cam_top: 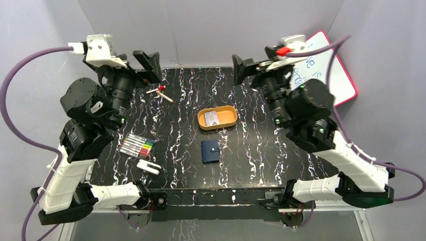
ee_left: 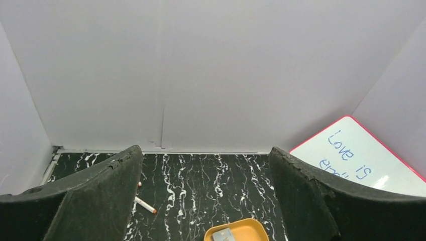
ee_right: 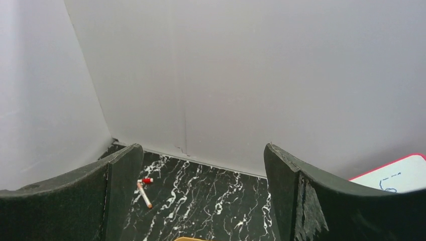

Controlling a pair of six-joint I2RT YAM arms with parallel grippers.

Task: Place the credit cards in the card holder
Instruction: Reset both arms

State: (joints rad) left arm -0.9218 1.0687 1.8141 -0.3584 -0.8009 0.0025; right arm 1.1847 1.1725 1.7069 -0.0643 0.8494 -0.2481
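Two YAM arms are hovering high over a black marbled table [cam_top: 261, 150], both raised toward the back wall. On the left, the left gripper [cam_top: 148, 65] is hanging with its jaws spread wide and nothing between them; below it, a loose marker [cam_top: 166, 95] with its red cap [cam_top: 162, 88] is lying near the far edge, while a pack of coloured markers [cam_top: 136, 146] and a small white eraser [cam_top: 149, 166] are sitting nearer the arm's base.

At centre, an orange oval tray [cam_top: 232, 120] is holding what appears to be the credit cards [cam_top: 213, 118], stacked flat inside it. Just in front of the tray, apart from it, a dark blue card holder [cam_top: 210, 151] is lying closed with its snap tab on the right side. No card is showing outside the tray; whether any are sitting inside the shut holder cannot be told.

On the right, the right gripper [cam_top: 240, 69] is also hanging released and empty, with a pink-framed whiteboard [cam_top: 336, 70] leaning against the wall behind it.

Handling will likely be demanding: thin cards lying flat in a walled tray are offering little edge to pinch, so tilting one against the rim should help, while one gripper is pinning the holder open and steady.
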